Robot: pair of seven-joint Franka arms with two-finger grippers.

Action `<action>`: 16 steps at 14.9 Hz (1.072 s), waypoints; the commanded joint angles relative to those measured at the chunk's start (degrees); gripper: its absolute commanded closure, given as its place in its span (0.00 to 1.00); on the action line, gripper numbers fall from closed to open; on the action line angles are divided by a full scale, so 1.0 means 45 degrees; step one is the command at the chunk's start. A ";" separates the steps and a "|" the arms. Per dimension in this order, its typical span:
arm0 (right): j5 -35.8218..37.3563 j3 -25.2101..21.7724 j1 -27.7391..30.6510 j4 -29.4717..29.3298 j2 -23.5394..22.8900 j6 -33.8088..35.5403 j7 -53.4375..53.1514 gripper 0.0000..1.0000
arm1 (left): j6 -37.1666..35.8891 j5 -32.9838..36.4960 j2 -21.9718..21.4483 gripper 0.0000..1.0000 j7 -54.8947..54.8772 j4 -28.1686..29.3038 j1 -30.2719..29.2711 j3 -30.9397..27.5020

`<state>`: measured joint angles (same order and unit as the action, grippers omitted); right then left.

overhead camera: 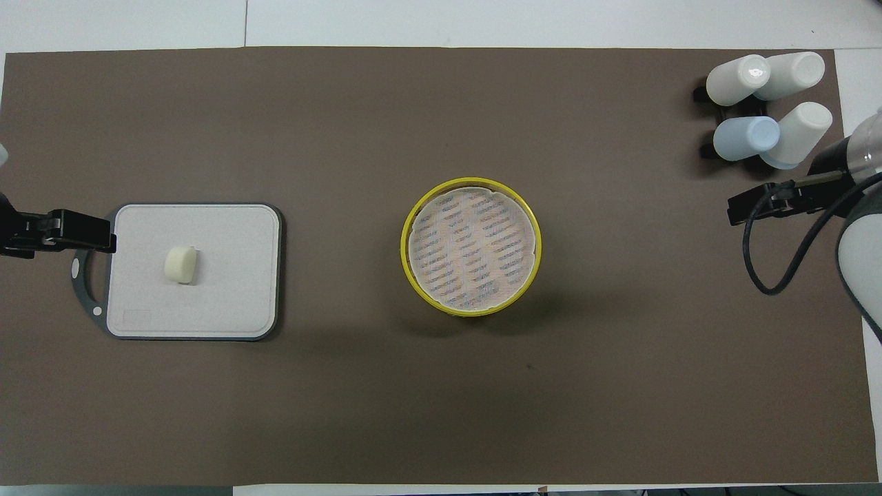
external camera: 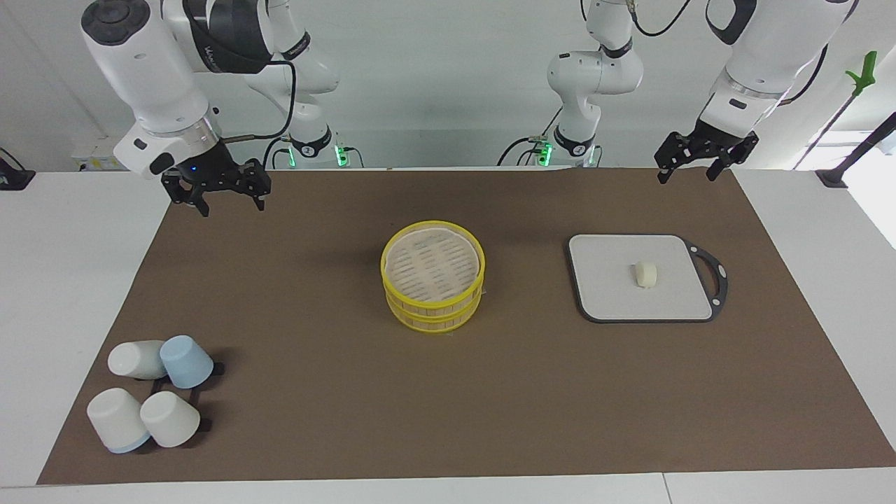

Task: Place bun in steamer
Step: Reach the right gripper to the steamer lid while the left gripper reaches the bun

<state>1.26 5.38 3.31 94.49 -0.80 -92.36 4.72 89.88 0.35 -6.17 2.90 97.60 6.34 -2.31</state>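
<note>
Bun on its cutting board, steamer empty, both arms waiting.

Facing view: the bun [external camera: 646, 274] lies on the grey cutting board [external camera: 609, 280], toward the left arm's end, well apart from the steamer [external camera: 433, 285] mid-surface. Left gripper [external camera: 696, 168] and right gripper [external camera: 225, 197] hang with fingers spread, holding nothing.
Overhead view: the bun [overhead camera: 181, 264] lies on the board [overhead camera: 227, 275]; the steamer [overhead camera: 471, 246] holds nothing; four cups [overhead camera: 768, 107] cluster at the right arm's end.

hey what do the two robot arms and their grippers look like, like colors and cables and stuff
Both arms are glossy white, rounded segments with dark grey or black joint caps and bands. Loose black cables loop along them. Each ends in a black, angular two-finger gripper: the left gripper and the right gripper. The right wrist shows a small blue light, and green lights glow at both bases.
</note>
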 commanded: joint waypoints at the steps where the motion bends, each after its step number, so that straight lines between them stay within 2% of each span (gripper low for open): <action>1: 0.0091 0.0055 0.0143 0.0115 0.0099 0.0133 0.0220 0.00 | 0.0046 -0.0097 -0.0074 0.00 0.0040 -0.0068 0.0192 -0.0073; 9: 0.0033 0.0094 -0.0032 0.0193 0.0099 -0.0023 -0.0754 0.00 | 0.0260 -0.0116 -0.0113 0.00 0.0079 0.0107 0.0076 -0.0092; 12: -0.0046 0.0386 -0.0401 0.0213 -0.0134 -0.0724 -0.1537 0.01 | 0.1311 -0.0097 -0.0736 0.00 0.0021 0.1547 -0.0099 -0.0170; 16: -0.0085 0.0387 -0.1747 -0.0040 -0.1130 -0.1623 -0.3214 0.01 | 0.2738 -0.0097 -0.0817 0.00 -0.0856 0.2956 -0.0530 -0.0170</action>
<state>1.12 6.83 -2.28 94.80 -3.55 -97.38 -5.98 98.29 0.35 -7.51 1.59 105.77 4.88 -3.11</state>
